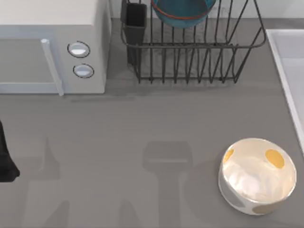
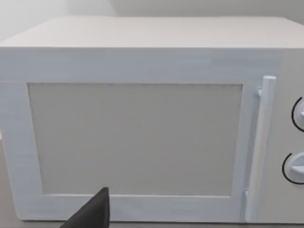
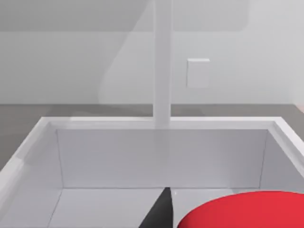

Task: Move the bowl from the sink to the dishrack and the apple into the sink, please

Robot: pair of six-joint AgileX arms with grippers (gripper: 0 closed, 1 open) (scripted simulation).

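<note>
Red apple [image 3: 242,210] sits close under the right hand, above the sink [image 3: 156,156]; whether that hand pinches it I cannot tell. Teal bowl [image 1: 183,12] rests in the dishrack [image 1: 190,52] beside the microwave [image 1: 52,45], and the left arm [image 1: 5,156] waits at the desk's left edge.

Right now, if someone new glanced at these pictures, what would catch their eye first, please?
Probably the glossy white bowl with orange spots, alone on the grey table toward its right. Next, the teal-blue bowl standing in the black dishrack at the back, beside the white microwave. In the right wrist view, the red apple looms close over the pale sink.
</note>
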